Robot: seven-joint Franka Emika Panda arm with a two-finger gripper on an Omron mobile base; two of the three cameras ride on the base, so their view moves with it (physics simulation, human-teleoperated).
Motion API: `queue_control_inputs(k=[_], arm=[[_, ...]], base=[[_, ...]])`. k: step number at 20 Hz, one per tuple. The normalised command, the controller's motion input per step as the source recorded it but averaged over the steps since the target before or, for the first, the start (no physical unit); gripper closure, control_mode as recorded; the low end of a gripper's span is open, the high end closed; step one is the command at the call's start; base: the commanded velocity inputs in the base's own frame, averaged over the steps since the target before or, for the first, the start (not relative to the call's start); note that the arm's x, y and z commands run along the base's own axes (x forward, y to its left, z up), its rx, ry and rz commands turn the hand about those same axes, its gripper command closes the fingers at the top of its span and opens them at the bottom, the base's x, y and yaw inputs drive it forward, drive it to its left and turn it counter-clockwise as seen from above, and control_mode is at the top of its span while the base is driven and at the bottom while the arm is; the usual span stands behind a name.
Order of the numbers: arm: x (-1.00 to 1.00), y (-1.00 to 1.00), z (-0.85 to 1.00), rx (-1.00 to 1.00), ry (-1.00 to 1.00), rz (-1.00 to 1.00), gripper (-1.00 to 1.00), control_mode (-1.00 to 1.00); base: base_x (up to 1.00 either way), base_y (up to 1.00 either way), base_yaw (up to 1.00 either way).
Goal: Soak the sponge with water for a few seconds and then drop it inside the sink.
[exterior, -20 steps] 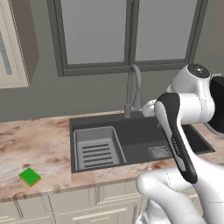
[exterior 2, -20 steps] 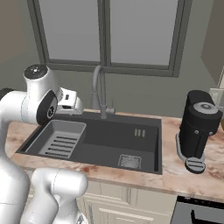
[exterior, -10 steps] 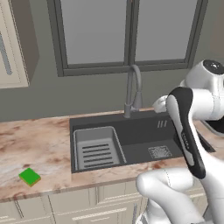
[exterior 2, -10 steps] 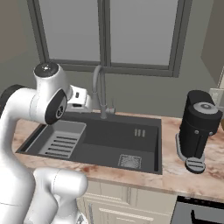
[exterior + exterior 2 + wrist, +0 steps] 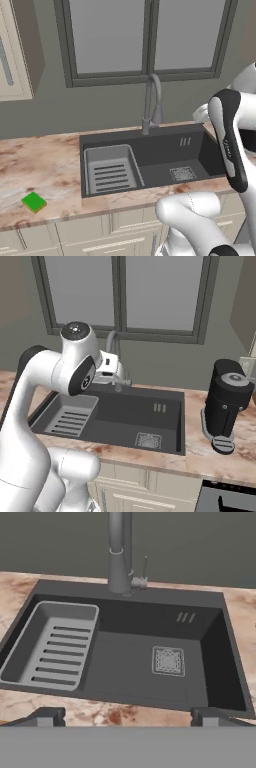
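Sponge (image 5: 34,201) lies untouched on the surface (image 5: 45,165), well left of the sink (image 5: 200,150), so pickup is not yet done. Gripper (image 5: 128,717), fingers spread wide and empty, looks down into the basin; faucet (image 5: 119,557) apparently dry.

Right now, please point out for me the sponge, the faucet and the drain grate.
sponge (image 5: 34,201): left base view, middle of its green top face.
faucet (image 5: 119,567): hand view, lower part of its upright grey stem.
drain grate (image 5: 168,661): hand view, centre of the square grid.
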Motion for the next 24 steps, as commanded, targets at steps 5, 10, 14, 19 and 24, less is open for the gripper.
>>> queue_control_inputs(k=[5,10,14,19,24], arm=[[0.0,-0.36,0.0,0.0,-0.04,0.0,-1.0,-1.0],[0.0,-0.2,-0.03,0.0,-0.14,0.0,-1.0,-1.0],[0.04,-0.09,-0.07,0.0,-0.21,0.0,-1.0,-1.0],[0.13,-0.01,-0.09,0.0,-0.29,0.0,-1.0,-1.0],[0.14,-0.02,-0.03,0.0,-0.27,0.0,-1.0,-1.0]], base=[[0.0,0.0,0.0],[0.0,0.0,0.0],[0.0,0.0,0.0],[0.0,0.0,0.0],[0.0,0.0,0.0]])
